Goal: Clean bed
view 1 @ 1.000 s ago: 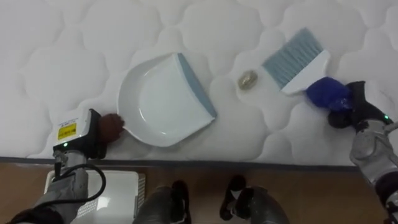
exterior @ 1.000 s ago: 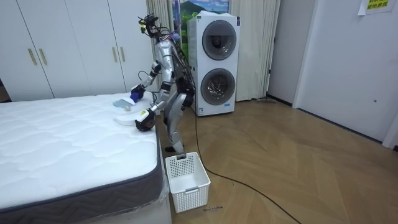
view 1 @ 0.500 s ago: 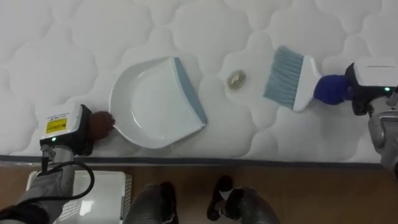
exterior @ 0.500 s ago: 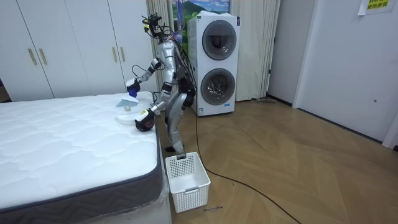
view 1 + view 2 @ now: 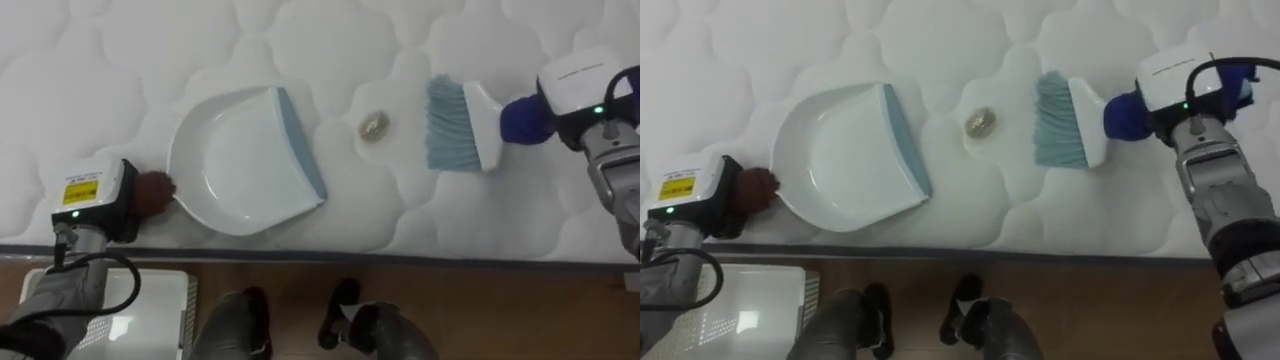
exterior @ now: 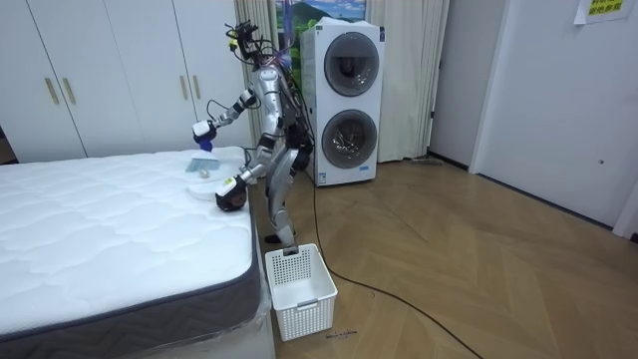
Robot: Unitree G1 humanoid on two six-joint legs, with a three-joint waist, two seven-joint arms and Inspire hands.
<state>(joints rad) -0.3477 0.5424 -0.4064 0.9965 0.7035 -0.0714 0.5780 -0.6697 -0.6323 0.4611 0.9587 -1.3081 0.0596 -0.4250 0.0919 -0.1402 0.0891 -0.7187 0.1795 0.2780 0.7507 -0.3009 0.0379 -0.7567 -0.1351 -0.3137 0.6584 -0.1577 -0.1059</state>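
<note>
A white dustpan (image 5: 240, 160) with a grey-blue lip is laid flat on the white quilted bed (image 5: 300, 40), near the edge where the robot stands. Its brown handle end (image 5: 155, 192) is tucked against the left hand (image 5: 95, 200). That hand has a box on its back, and the handle is gripped.

A yellow sticker (image 5: 80, 192) is stuck on that box. Dark print is seen on it, but it is too small to be read.

A small brownish scrap (image 5: 374, 125) is left on the bed. It lies between the dustpan's lip and the brush (image 5: 455, 125), touching neither.

The brush is held by the right hand (image 5: 575, 85), which is closed round the blue handle (image 5: 520, 120). The pale blue bristles are pointed at the scrap and are close to it.

A white basket (image 6: 299, 279) is set on the wooden floor by the robot's feet. Two stacked washing machines (image 6: 344, 100) are seen behind the robot. A yellow-green sign (image 6: 603, 8) is stuck high on the wall, and its words cannot be read.
</note>
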